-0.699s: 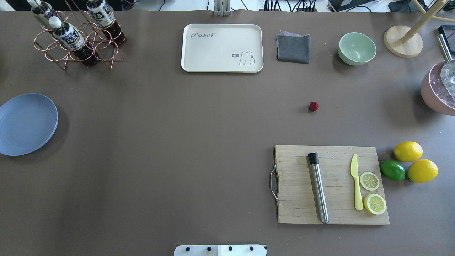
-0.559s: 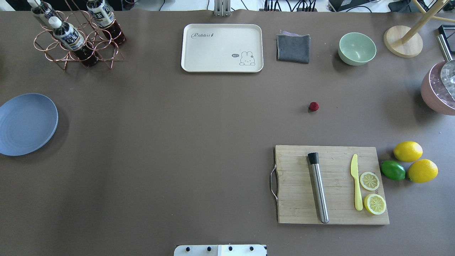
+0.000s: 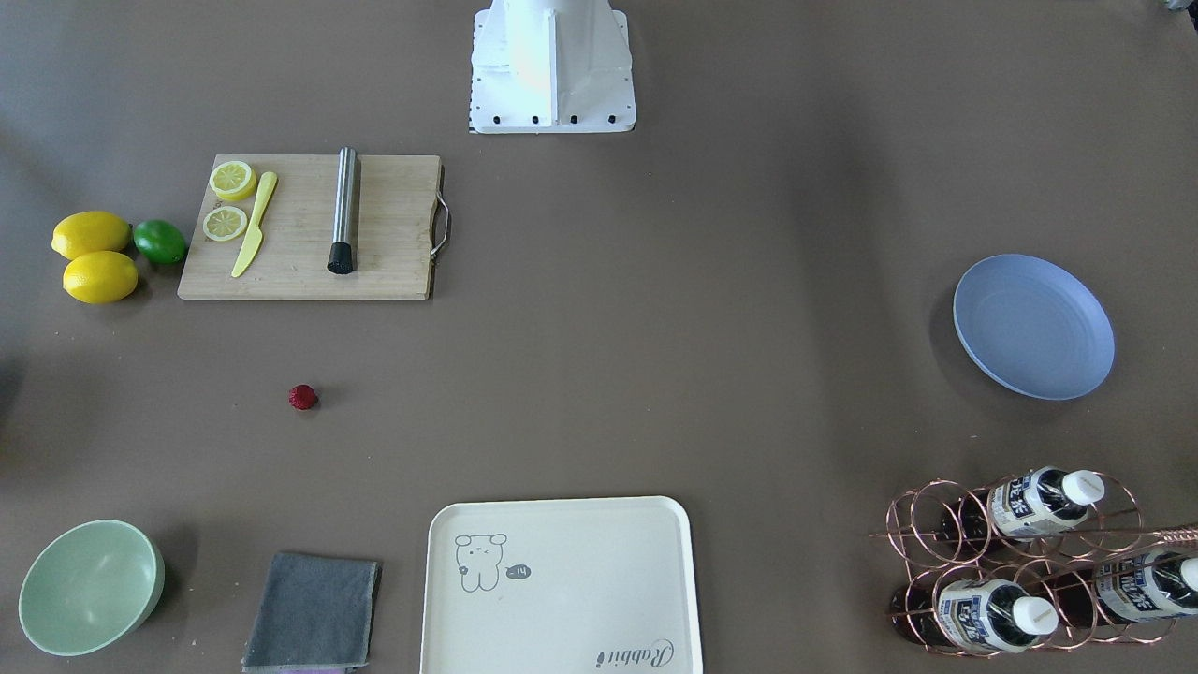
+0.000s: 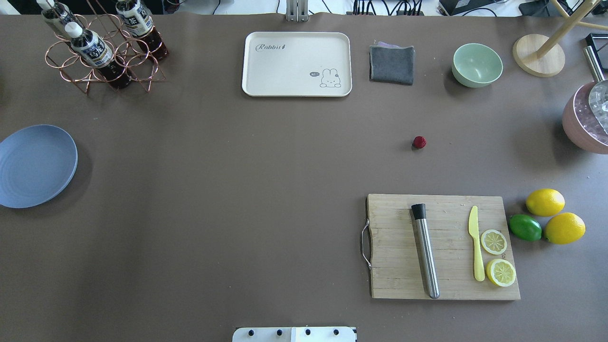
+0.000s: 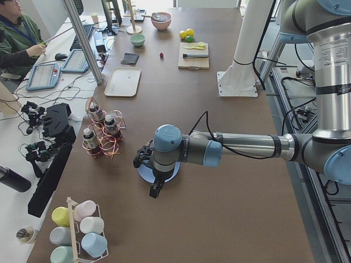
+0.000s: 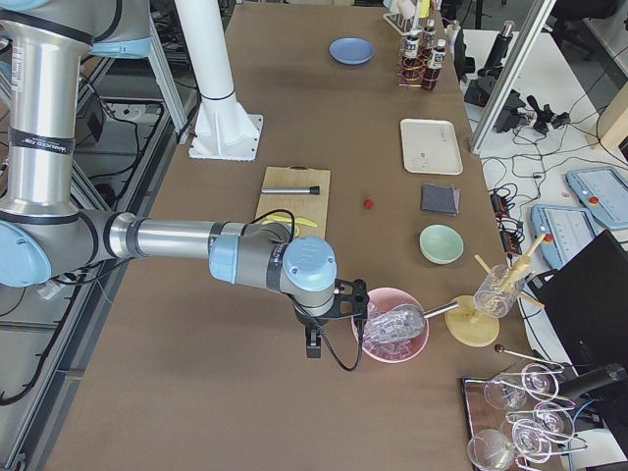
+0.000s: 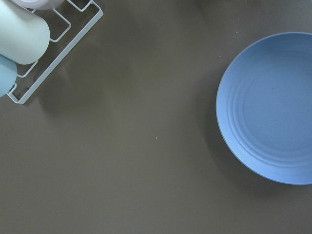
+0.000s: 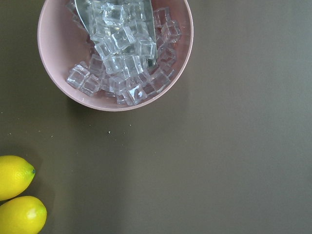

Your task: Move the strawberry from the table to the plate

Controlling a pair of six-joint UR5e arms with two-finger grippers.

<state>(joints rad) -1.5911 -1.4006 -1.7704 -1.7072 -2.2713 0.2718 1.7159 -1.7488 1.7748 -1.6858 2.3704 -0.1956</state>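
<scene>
Strawberry (image 4: 419, 142) was seen on table (image 4: 237, 190), plate (image 4: 33, 166) well apart at 9 o'clock; left gripper (image 5: 156, 189) and right gripper (image 6: 312, 345) opening could not be told.

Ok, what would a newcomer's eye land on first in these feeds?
The tiny dark-red bumpy strawberry, alone on the matte brown table just beyond the wooden cutting board on the robot's right. Then the round blue-grey plate, empty, far off at the left edge, and the pink bowl heaped with clear ice cubes at the right edge.
</scene>
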